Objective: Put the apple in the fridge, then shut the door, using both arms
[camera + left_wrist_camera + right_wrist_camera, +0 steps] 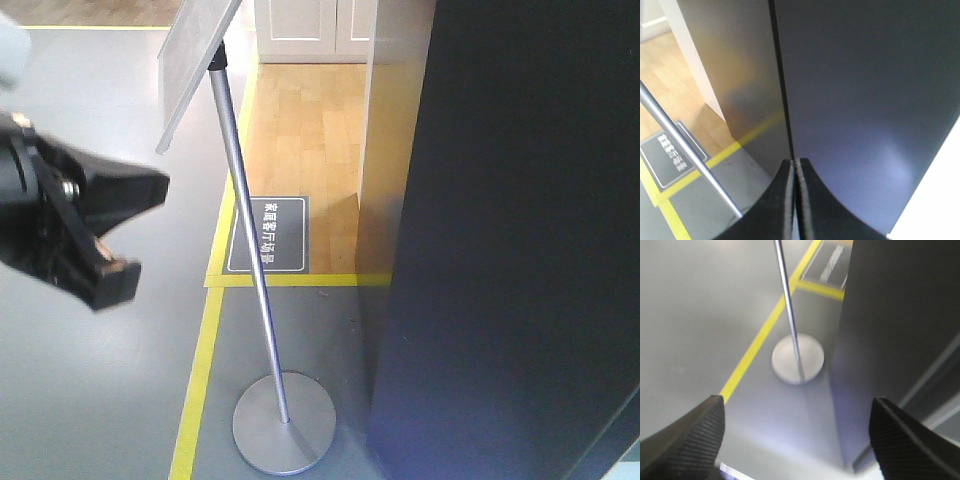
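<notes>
A staged demo hall — yellow floor tape (205, 340), a sign stand (284, 420), a floor label (268, 235) beside the fridge (520, 240).

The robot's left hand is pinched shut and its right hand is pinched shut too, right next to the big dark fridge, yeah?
Not quite. The left hand is pinched shut by the fridge, but the right hand is wide open, with nothing between its fingers. The right wrist view shows this.

Dark blue-grey fridge (520, 250), yellow floor tape (200, 370), silver stand (284, 420)
</notes>
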`<state>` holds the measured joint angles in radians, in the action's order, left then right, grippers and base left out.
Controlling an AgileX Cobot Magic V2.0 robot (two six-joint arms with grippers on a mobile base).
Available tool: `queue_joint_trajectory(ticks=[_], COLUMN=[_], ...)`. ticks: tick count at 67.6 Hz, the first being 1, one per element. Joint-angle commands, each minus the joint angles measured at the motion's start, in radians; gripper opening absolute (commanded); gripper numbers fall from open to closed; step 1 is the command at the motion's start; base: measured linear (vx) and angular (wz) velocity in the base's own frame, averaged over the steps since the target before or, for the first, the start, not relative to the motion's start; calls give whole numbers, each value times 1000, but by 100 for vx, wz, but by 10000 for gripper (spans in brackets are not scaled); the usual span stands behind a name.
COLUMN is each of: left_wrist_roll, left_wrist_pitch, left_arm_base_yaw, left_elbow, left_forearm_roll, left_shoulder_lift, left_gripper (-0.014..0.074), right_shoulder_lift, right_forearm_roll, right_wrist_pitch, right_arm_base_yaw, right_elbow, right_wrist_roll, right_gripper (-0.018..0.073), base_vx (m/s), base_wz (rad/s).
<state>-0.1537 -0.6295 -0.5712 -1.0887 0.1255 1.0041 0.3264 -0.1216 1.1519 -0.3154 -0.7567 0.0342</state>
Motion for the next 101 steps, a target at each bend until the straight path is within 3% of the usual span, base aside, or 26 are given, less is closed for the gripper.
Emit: queue_joint_trajectory(ticks=[1,20,34,48,67,81,101], left_wrist_roll=[11,11,11,11,11,11,11], left_wrist_pitch=[109,96,96,96,96,96,96], left_arm_base_yaw=[4,4,4,4,4,4,4], left_elbow=[8,15,15,15,15,15,15], left_forearm_roll=[16,16,16,16,16,16,16], left_shoulder_lift=[-24,-23,-23,-23,-23,-23,-23], left_gripper=[-6,-6,-6,-6,-6,-6,-6], right_shoulder_lift=[33,155,246,348,457,607,816], right_forearm_roll=[19,74,219,529,933,950,887], right_wrist_pitch=[-154,-333,-473,-592,-606,-673,-770], right_arm_base_yaw=[2,2,2,4,67,164,320], right_elbow=[-22,-22,-22,-27,-65,-184,-353], right_wrist_roll=[3,3,-74,-298,-600,-553,-471], right_gripper=[468,-17,-8,-6,-3,-3,-3], base_vx=[0,0,0,0,0,0,0], base_wz=[0,0,0,0,0,0,0])
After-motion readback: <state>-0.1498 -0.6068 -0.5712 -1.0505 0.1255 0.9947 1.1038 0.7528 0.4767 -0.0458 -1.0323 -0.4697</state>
